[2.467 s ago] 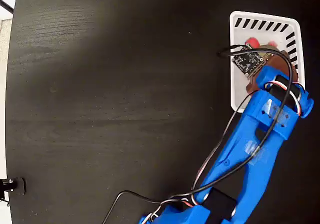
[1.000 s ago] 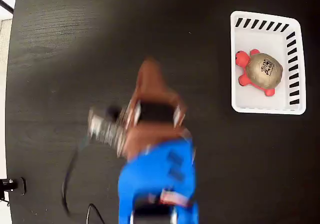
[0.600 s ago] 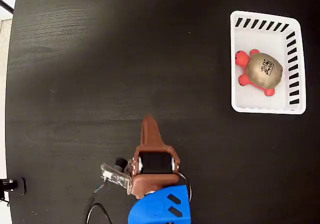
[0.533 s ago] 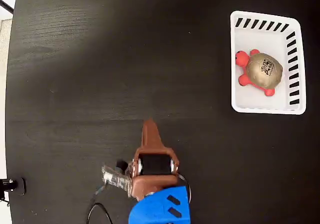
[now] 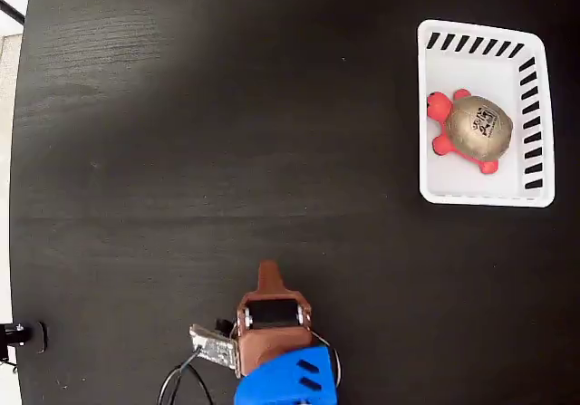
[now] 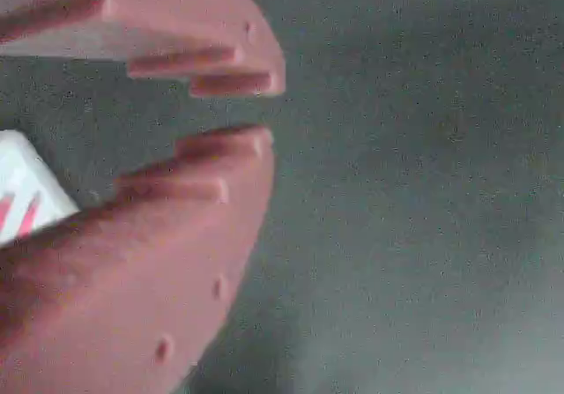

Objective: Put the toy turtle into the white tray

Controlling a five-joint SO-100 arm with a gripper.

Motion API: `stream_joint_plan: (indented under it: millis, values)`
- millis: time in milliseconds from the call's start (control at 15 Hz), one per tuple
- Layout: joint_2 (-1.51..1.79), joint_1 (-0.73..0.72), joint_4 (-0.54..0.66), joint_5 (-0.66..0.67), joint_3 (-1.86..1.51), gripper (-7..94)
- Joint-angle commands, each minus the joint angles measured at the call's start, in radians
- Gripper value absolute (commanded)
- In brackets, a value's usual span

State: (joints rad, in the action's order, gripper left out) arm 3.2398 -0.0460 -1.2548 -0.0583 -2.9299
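Spanning nearly the whole fixed view, the black bench (image 5: 181, 133) carries everything. At about two o'clock sits the tray (image 5: 433, 183), white with dark slotted sides, well apart from the arm. The arm (image 5: 285, 380), blue with a brown wrist, enters at six o'clock, and its jaws (image 5: 268, 271) point toward twelve, over bare bench. Inside the tray, toward its nine o'clock side, lies the turtle (image 5: 478, 129), gold shell up with a dark logo, red head toward ten o'clock. In the wrist view the jaws (image 6: 264, 107) stand narrowly parted, holding nothing, over dark bench (image 6: 423, 191).
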Motion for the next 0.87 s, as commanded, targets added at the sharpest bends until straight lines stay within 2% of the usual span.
stream_joint_plan:
  millis: [0, 800]
  values:
    - [0.011, 0.006, -0.018, -0.011, 0.008, 0]
    - [0.011, 0.003, -0.018, -0.002, 0.008, 0]
